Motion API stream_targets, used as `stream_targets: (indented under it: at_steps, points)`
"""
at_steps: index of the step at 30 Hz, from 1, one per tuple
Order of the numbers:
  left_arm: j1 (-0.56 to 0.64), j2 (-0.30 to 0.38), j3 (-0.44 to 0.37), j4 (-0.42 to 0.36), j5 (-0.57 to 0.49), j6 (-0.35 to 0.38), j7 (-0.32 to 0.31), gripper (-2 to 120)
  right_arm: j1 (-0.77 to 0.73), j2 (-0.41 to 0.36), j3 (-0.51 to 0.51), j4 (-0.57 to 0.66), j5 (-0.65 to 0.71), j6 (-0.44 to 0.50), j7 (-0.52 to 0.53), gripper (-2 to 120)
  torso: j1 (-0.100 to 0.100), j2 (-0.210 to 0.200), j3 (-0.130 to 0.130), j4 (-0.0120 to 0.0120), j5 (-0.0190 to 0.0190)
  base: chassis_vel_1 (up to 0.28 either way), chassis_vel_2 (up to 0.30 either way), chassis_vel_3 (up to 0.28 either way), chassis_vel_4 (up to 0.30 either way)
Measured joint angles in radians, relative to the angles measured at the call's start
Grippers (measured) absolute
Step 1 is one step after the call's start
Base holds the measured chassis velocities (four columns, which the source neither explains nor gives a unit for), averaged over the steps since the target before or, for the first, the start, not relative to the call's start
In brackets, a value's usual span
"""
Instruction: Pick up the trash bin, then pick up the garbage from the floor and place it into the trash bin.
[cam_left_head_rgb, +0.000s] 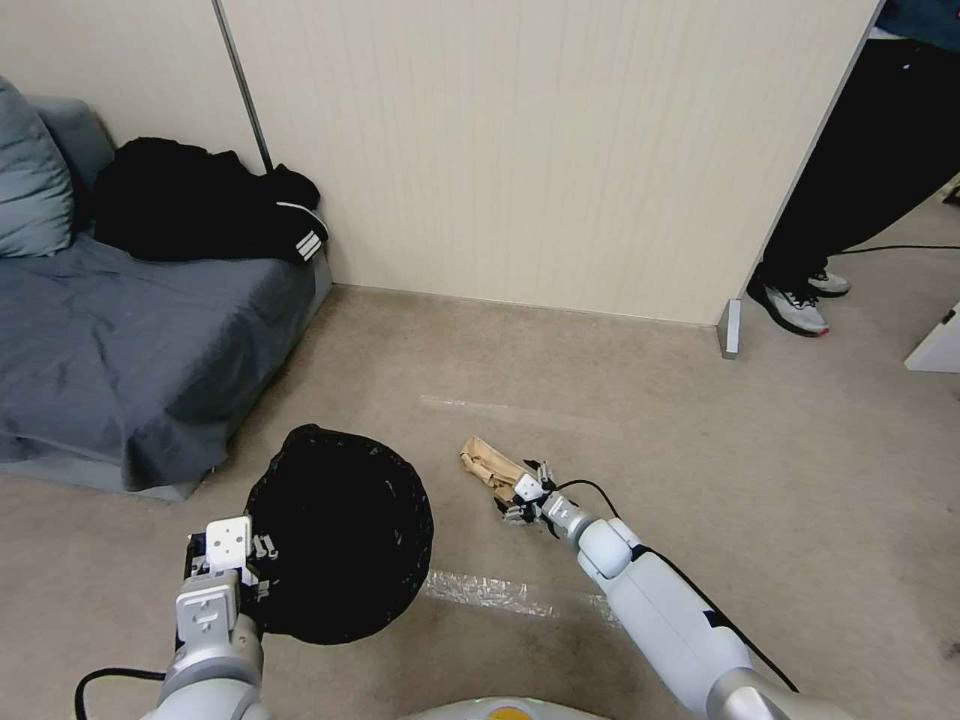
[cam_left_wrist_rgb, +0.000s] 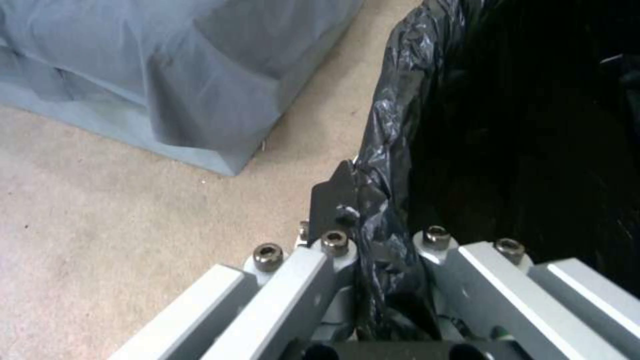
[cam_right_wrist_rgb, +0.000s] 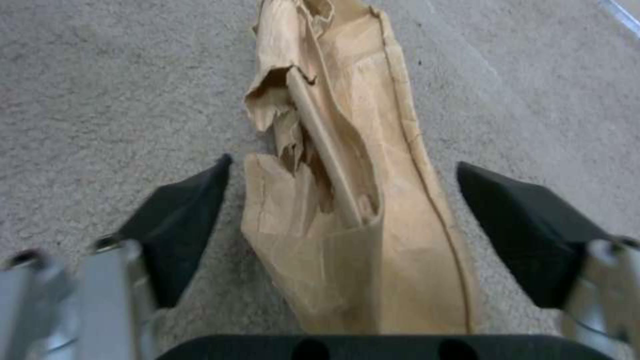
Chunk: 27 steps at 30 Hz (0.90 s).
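Item one: a small round trash bin lined with a crinkly black plastic bag (cam_left_head_rgb: 340, 535), held at the robot's lower left above the beige carpeted floor (cam_left_head_rgb: 760, 470), its dark mouth tilted toward the head camera so that the black liner hides the bin's own wall. Left claw (cam_left_head_rgb: 262, 560): clamped on the left rim of the bin; in the left wrist view the bag-covered rim (cam_left_wrist_rgb: 383, 210) passes between the claw's two sides, one dark fingertip pad (cam_left_wrist_rgb: 333, 200) pressed against the outside of the liner, the other side inside the bin and lost in the black. Item two: a flattened, crumpled piece of tan paper garbage, long and creased (cam_left_head_rgb: 490, 462), lying on the floor to the right of the bin and apart from it, ahead of the robot's middle. Right claw (cam_left_head_rgb: 528, 497): reached down to the near end of the tan paper; in the right wrist view it stands wide open, its two black pads (cam_right_wrist_rgb: 183, 220) on either side of the tan paper (cam_right_wrist_rgb: 347, 215), the left-hand pad just beside the paper's edge, the other with a strip of carpet between it and the paper; nothing is gripped. Surroundings: a low sofa under a grey-blue cover (cam_left_head_rgb: 130, 350) at the far left with a black garment (cam_left_head_rgb: 200, 210) heaped on it; a pale panelled wall (cam_left_head_rgb: 540, 150) behind; a strip of clear tape (cam_left_head_rgb: 500, 595) stuck on the floor near the right arm.
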Motion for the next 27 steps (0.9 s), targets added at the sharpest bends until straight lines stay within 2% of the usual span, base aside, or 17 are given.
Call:
stream_targets:
  at_steps: [4, 5, 10, 11, 14, 15, 17, 18, 21, 27]
  points:
    - [0.003, 0.0, 0.0, 0.0, 0.0, -0.004, 0.0, 1, 0.003, 0.014, 0.003, -0.021, 0.001, 0.001, 0.001, 61, 0.0, 0.0, 0.0, 0.0, 0.0, 0.0, 0.0, 0.0, 0.0]
    - [0.003, 0.0, 0.0, 0.0, 0.0, -0.004, 0.0, 1, 0.003, 0.014, 0.003, -0.021, 0.001, 0.001, 0.001, 61, 0.0, 0.0, 0.0, 0.0, 0.0, 0.0, 0.0, 0.0, 0.0]
    - [0.006, 0.001, 0.0, 0.0, 0.0, -0.007, 0.0, 1, 0.006, 0.025, 0.012, -0.039, 0.003, 0.003, 0.003, 41, 0.0, 0.0, 0.0, 0.0, 0.0001, 0.0, 0.0, 0.0, 0.0]
    - [0.006, 0.001, 0.0, 0.0, 0.0, -0.007, 0.0, 1, 0.006, 0.025, 0.012, -0.039, 0.003, 0.003, 0.003, 41, 0.0, 0.0, 0.0, 0.0, 0.0001, 0.0, 0.0, 0.0, 0.0]
    - [0.007, 0.003, 0.0, 0.0, -0.001, -0.008, 0.0, 1, 0.002, 0.028, 0.024, -0.04, 0.005, 0.005, 0.004, 25, 0.0, 0.0, 0.0, 0.0001, 0.0002, 0.0, 0.0, 0.0, 0.0]
    - [0.007, 0.003, 0.0, 0.0, -0.001, -0.008, 0.0, 1, 0.002, 0.028, 0.024, -0.04, 0.005, 0.005, 0.004, 25, 0.0, 0.0, 0.0, 0.0001, 0.0002, 0.0, 0.0, 0.0, 0.0]
    - [0.007, 0.003, 0.001, 0.0, -0.001, -0.009, 0.0, 1, 0.002, 0.027, 0.026, -0.04, 0.006, 0.006, 0.005, 15, 0.0, 0.0, 0.0, 0.0001, 0.0001, 0.0, 0.0, 0.0, 0.0]
    - [0.007, 0.003, 0.001, 0.0, -0.001, -0.009, 0.0, 1, 0.002, 0.027, 0.026, -0.04, 0.006, 0.006, 0.005, 15, 0.0, 0.0, 0.0, 0.0001, 0.0001, 0.0, 0.0, 0.0, 0.0]
    - [0.006, 0.003, 0.004, 0.0, 0.0, -0.009, 0.0, 1, -0.001, 0.022, 0.028, -0.038, 0.009, 0.006, 0.006, 2, 0.0, 0.0, 0.0, 0.0, 0.0001, 0.0, 0.0, 0.0, 0.0]
    - [0.0, 0.003, 0.006, 0.004, 0.001, -0.009, 0.001, 1, -0.011, 0.015, 0.031, -0.018, 0.021, 0.007, 0.009, 0, 0.0, 0.0, 0.0, 0.0, 0.0001, 0.0, 0.0, 0.0, 0.0]
